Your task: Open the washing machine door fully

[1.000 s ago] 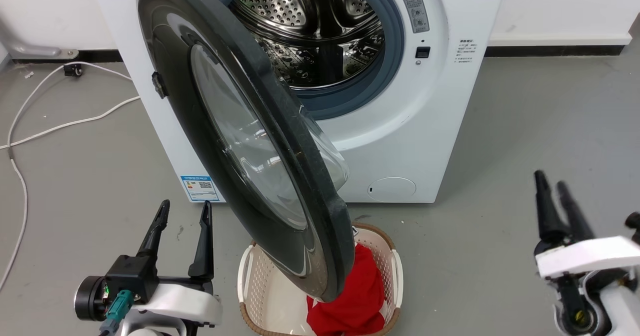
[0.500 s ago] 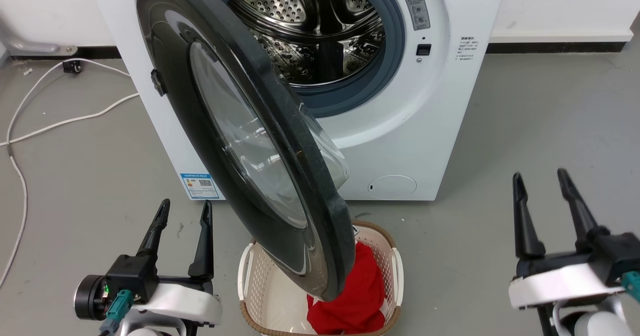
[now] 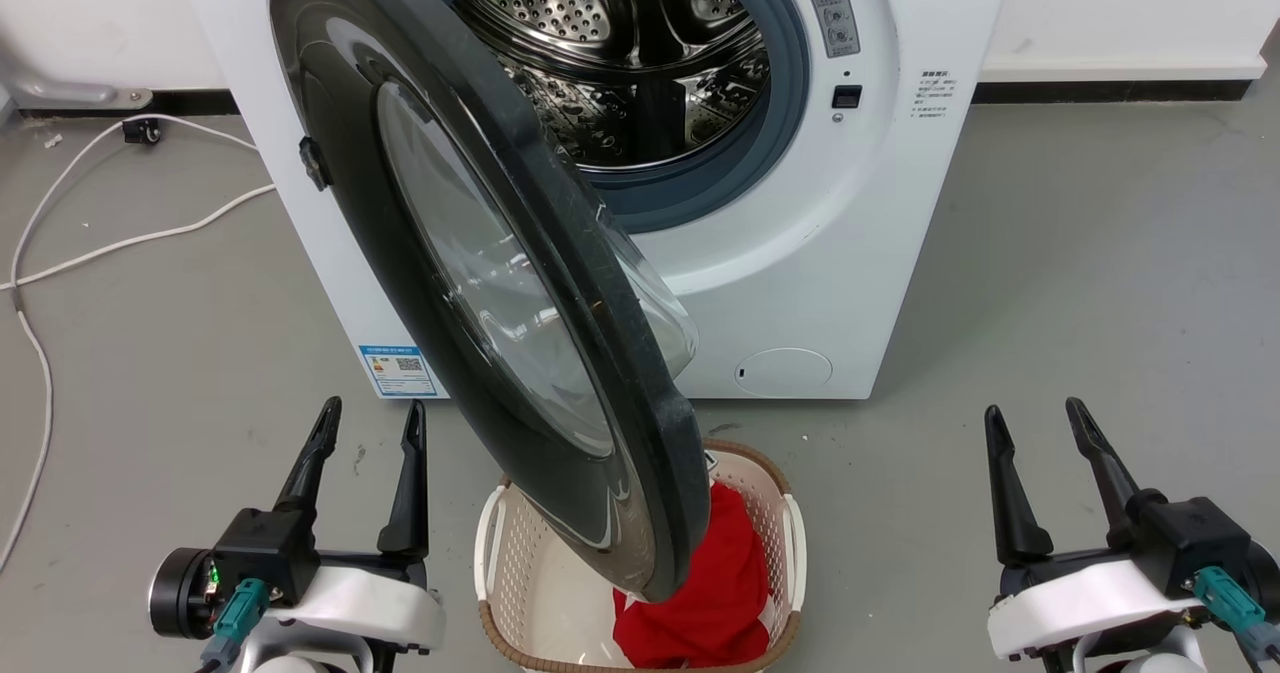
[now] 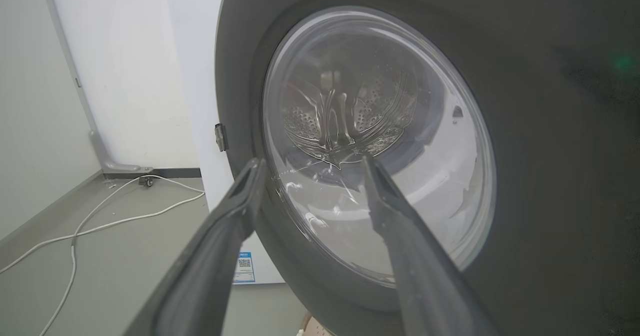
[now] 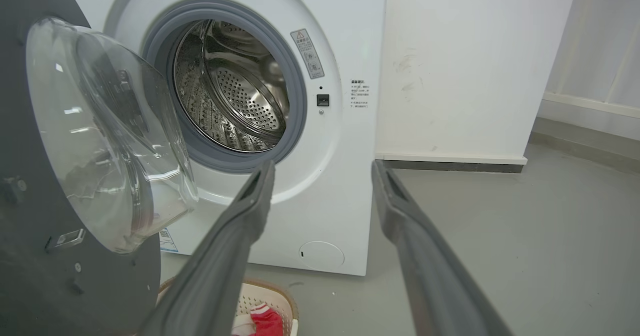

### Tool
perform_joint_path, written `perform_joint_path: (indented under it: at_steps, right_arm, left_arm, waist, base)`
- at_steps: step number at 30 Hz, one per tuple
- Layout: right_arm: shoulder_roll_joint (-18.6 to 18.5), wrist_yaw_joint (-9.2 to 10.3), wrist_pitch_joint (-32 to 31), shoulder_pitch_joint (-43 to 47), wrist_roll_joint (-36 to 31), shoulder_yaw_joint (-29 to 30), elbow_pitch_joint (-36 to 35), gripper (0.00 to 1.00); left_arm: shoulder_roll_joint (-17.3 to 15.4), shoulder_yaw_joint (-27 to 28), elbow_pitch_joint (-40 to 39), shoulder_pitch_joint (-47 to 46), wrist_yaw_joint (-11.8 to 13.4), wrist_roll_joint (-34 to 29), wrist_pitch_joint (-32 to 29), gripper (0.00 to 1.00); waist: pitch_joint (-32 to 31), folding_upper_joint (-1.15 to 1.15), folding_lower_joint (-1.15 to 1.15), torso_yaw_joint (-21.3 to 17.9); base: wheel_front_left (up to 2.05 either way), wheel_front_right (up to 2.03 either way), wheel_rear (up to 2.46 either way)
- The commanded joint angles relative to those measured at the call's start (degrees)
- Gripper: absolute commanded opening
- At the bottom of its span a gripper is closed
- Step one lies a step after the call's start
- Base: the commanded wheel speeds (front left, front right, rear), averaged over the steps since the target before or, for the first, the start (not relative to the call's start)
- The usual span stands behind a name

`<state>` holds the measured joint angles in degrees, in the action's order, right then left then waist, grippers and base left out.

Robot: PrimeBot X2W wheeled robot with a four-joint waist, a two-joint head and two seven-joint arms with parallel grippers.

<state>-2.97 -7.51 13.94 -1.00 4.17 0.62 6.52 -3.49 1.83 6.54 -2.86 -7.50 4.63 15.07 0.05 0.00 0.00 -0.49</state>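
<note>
The washing machine door (image 3: 470,253), a big glossy black disc with a clear bulging glass centre, stands swung out from the white machine (image 3: 860,253), hinged on its left, its outer edge over the basket. The steel drum mouth (image 3: 620,53) lies uncovered. My left gripper (image 3: 368,415) is open at the lower left, beside the door's outer face and apart from it. In the left wrist view the door (image 4: 550,126) looms just ahead of the gripper (image 4: 312,162). My right gripper (image 3: 1035,415) is open at the lower right, empty; its wrist view shows the door's glass bowl (image 5: 110,136) and the gripper (image 5: 322,165).
A cream laundry basket (image 3: 495,543) with red cloth (image 3: 715,593) sits on the grey floor under the door's lower edge. White cables (image 3: 120,243) trail over the floor at the left. A white wall runs behind the machine.
My right gripper has come down and leftward in the head view, turning from edge-on to fingers spread upward. The left gripper and the door have stayed put.
</note>
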Motion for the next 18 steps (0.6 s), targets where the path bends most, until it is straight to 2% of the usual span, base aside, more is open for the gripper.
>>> perform_joint_path:
  at_steps: [1,9,10,11,18]
  right_arm:
    - [0.2,0.04,0.2,-0.7,0.3,-0.1,0.2,1.0]
    - [0.2,0.04,0.7,-1.2,0.4,-0.2,0.7,1.0]
    - [0.2,0.04,0.7,-1.2,0.4,-0.2,0.7,1.0]
    - [0.2,0.04,0.8,-1.3,0.4,-0.3,0.7,1.0]
    - [0.2,0.04,0.9,-1.1,1.0,-0.4,0.5,1.0]
  left_arm:
    - [-0.3,-0.1,-0.1,-0.6,0.0,-0.2,0.2,1.0]
    - [-0.2,0.0,-0.3,-0.6,0.0,-0.1,0.2,1.0]
    - [-0.2,-0.1,-0.2,-0.6,0.0,0.1,0.1,0.63]
    - [-0.2,-0.3,-0.1,-0.5,0.0,0.3,0.2,0.0]
    - [-0.4,-0.2,-0.2,-0.4,0.0,0.6,0.1,0.0]
  waist:
    - [0.0,0.0,0.0,0.0]
    - [0.1,0.0,0.0,0.0]
    - [0.1,0.0,0.0,0.0]
    - [0.1,0.0,0.0,0.0]
    - [0.0,0.0,0.0,-0.1]
  base:
    - [0.0,0.0,0.0]
    - [0.0,0.0,0.0]
    - [0.0,0.0,0.0]
    - [0.0,0.0,0.0]
    - [0.0,0.0,0.0]
